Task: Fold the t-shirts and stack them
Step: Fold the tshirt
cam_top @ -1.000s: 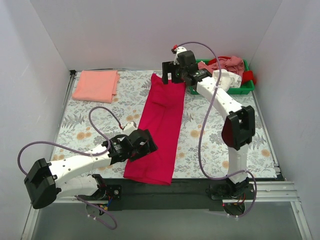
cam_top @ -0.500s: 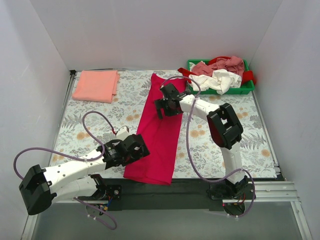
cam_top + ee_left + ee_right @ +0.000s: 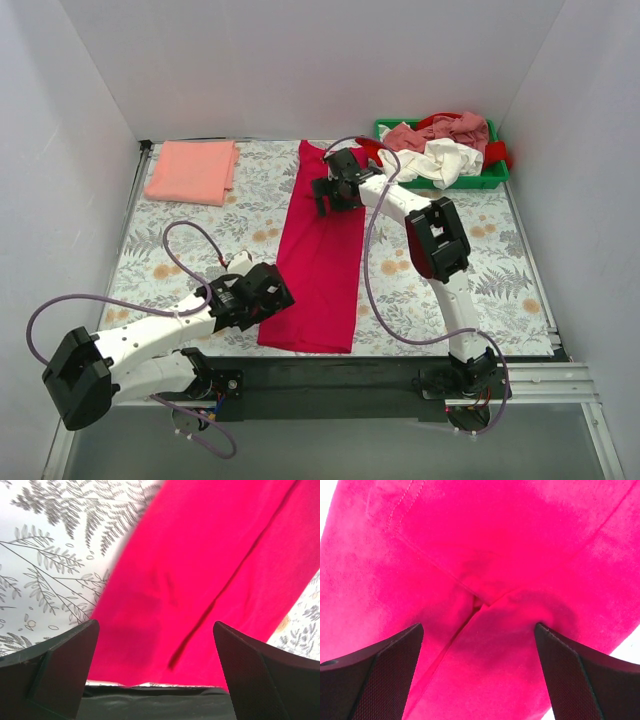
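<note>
Your red tee [image 3: 320, 255] lies flat on the table [image 3: 180, 240] as a long narrow strip, doubled lengthwise. The left gripper [image 3: 155, 647] hangs over its near end with the fingers spread wide and nothing in them. The cloth fills the gap between them and runs on ahead of the tips. Its left edge slants in just ahead of the left finger, and a lapped edge points down into the middle of the gap. The right gripper [image 3: 479, 630] is close over the far end, just as wide open and empty. A stitched seam and a small pucker lie just ahead of its tips, midway between them.

Treat the red tee as light and limp: it will likely sag, slide over its own layers and drag wrinkles if you lift it by one point. Pinch at the end corners, fingers straddling the edge, deep enough to catch every layer. The folded salmon tee [image 3: 192, 170] lies well off to the left of both grippers. More tees [image 3: 440, 150] sit in the bin [image 3: 470, 184], off to the right of the right fingers.
</note>
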